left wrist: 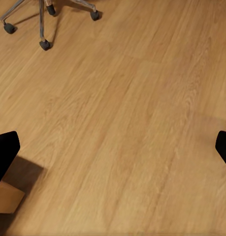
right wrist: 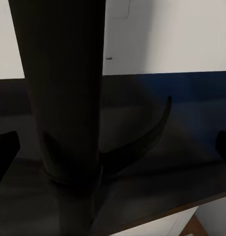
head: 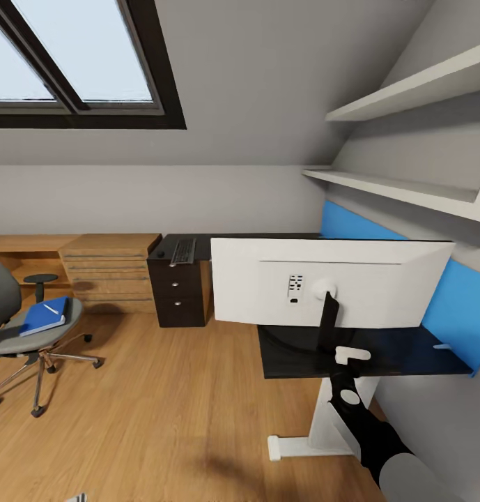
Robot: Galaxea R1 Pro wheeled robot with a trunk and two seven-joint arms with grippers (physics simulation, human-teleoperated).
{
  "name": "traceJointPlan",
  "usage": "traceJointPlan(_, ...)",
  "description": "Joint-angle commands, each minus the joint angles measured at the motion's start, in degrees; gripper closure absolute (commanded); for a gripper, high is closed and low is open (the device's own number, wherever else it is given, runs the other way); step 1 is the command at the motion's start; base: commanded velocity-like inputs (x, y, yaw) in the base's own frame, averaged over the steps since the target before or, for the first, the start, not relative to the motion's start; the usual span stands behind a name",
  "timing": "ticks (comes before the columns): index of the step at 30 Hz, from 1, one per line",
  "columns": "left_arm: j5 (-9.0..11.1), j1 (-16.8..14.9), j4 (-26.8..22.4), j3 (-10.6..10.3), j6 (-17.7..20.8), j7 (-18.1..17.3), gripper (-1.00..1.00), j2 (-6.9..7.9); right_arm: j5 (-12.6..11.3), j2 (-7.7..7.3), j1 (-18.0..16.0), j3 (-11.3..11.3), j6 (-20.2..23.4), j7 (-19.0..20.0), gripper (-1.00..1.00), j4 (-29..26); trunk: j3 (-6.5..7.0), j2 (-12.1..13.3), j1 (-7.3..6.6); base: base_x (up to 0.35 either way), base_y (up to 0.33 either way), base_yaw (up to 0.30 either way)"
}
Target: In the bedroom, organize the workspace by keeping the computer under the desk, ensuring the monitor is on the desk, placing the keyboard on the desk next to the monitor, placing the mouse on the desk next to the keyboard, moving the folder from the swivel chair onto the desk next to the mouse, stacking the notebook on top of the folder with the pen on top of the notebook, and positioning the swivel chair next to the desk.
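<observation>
monitor (head: 330,280): we're looking at its white back here; it's standing upright on the near wing of the table (head: 379,355), long axis running side to side, screen facing away from us toward the blue wall panel (head: 462,300).
stand (right wrist: 68,98): in the right wrist view it's rising as a dark column, with its curved foot (right wrist: 147,135) sweeping across the tabletop.
right end effector (head: 352,354): we're reaching up right behind the stand; the fingertips (right wrist: 5,147) are sitting far apart at both edges of the wrist view, so it's spread wide and holding nothing.
left end effector (left wrist: 113,147): also spread wide, gripping nothing, pointing at the wooden floor (left wrist: 122,123).
keyboard (head: 183,251): lying on the far wing of the table above the drawers, long axis pointing away from us.
mouse (head: 160,254): sitting just beside the keyboard, on its left.
swivel chair (head: 24,328): standing well apart from the table, at left.
folder (head: 44,316): lying flat on the chair seat, with the pen (head: 51,308) resting slanted on top.
</observation>
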Motion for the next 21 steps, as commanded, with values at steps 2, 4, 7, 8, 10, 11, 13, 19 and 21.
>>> traceJointPlan(2,-0.4,0.0,-0.1,0.1,-0.1,0.2,-1.0,-0.04,-0.6,-0.09,-0.1,0.5,-0.3,-0.4,-1.0,0.0,-0.05,0.0,0.0,-0.014,0.0,0.0)
traceJointPlan(4,-0.4,0.0,-0.1,0.1,-0.1,0.2,-1.0,-0.04,-0.6,-0.15,0.0,0.4,-0.3,-0.4,-1.0,-0.1,-0.05,0.0,0.0,-0.13,-0.004,0.0)
traceJointPlan(7,-0.5,0.0,0.0,0.0,-0.1,0.2,-1.0,-0.04,-0.6,-0.18,0.0,0.4,-0.4,-0.5,-1.0,-0.1,-0.05,0.0,0.0,-0.178,-0.055,0.0)
traceJointPlan(8,-0.5,0.0,0.0,0.0,-0.1,0.2,-1.0,-0.04,-0.6,-0.21,0.0,0.3,-0.4,-0.5,-1.0,-0.1,-0.05,0.0,0.0,-0.201,-0.115,0.0)
traceJointPlan(10,-0.5,0.0,0.0,0.0,0.0,0.2,-1.0,-0.03,-0.6,-0.33,-0.1,0.3,-0.5,-0.5,-1.0,-0.1,-0.05,0.0,0.0,-0.199,-0.158,0.0)
traceJointPlan(11,-0.6,0.0,0.1,0.0,0.0,0.3,-1.0,-0.01,-0.6,-0.4,-0.1,0.3,-0.5,-0.5,-1.0,-0.1,-0.05,0.0,0.0,-0.184,-0.198,0.0)
traceJointPlan(13,-0.6,0.0,0.7,-0.1,0.0,0.3,-1.0,0.02,-0.7,-0.59,-0.1,0.3,-1.0,-0.5,-1.0,0.0,-0.05,0.0,0.0,-0.123,-0.251,0.0)
traceJointPlan(19,-0.6,0.0,2.8,0.0,-0.1,0.5,-1.0,0.14,-0.9,-0.87,0.0,0.0,-4.8,-0.5,-1.0,0.1,-0.05,0.0,0.0,-0.037,-0.315,0.0)
traceJointPlan(21,-0.6,0.0,3.0,0.0,-0.1,0.5,-1.0,0.18,-0.9,-1.26,0.0,-0.3,-6.1,-0.5,-1.0,0.2,-0.05,0.0,0.0,-0.01,-0.338,0.0)
